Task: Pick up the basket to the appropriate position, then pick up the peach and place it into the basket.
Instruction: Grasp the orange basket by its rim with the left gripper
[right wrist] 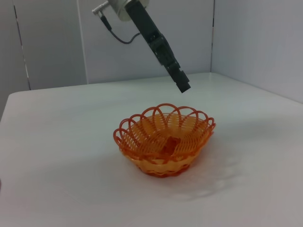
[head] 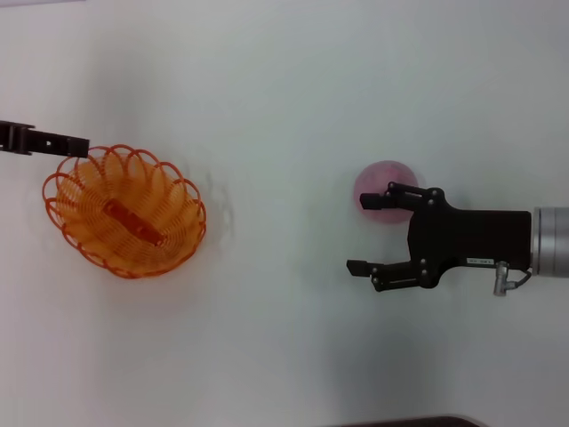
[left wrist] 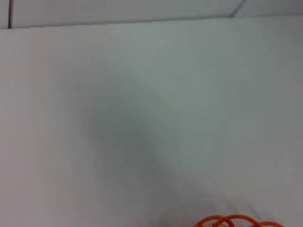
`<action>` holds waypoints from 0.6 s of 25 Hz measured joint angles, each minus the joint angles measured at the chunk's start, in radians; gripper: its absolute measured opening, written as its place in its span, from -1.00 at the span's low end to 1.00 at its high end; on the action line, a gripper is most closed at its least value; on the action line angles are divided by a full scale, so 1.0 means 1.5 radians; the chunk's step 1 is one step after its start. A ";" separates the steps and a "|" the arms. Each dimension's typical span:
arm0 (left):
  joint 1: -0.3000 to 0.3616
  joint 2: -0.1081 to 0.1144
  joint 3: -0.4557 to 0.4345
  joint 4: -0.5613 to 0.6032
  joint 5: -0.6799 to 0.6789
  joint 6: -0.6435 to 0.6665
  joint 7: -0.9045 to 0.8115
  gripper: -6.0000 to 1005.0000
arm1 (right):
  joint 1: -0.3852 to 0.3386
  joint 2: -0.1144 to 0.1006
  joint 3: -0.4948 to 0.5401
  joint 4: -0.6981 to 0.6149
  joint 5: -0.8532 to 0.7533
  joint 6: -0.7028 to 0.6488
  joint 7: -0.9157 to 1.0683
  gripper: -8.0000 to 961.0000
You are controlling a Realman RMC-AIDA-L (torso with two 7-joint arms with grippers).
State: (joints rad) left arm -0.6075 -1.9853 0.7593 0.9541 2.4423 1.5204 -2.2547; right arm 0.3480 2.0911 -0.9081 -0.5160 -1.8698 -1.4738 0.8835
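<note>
Right gripper: nearest the head camera; your right gripper reaches in from the right with its jaws wide apart and nothing between them. One finger lies over the near side of the peach, the other stands well clear of it.
Basket: the basket sits upright on the white table, well to the left of the peach and well apart from it.
Left gripper: your left gripper hangs above the basket's far rim, off the wire. You cannot tell whether its fingers are open.
Peach: the peach rests on the table, far right of the basket, partly under the right gripper's upper finger.
Risk, roll: I judge the peach round and free to roll; if you close off-centre, one pad could nudge it away.
Risk, carry: a shallow grip could let it slip on the long way left to the basket.
Risk, clash: the left gripper hovering over the basket could block your drop.
</note>
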 joint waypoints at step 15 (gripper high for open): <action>-0.044 -0.013 0.075 0.026 0.100 -0.009 -0.005 0.58 | 0.003 0.002 -0.005 0.009 0.000 0.001 0.000 0.97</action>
State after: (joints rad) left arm -0.6730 -2.0043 0.8721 0.9928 2.5924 1.5066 -2.2623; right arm 0.3529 2.0942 -0.9158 -0.5026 -1.8699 -1.4719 0.8839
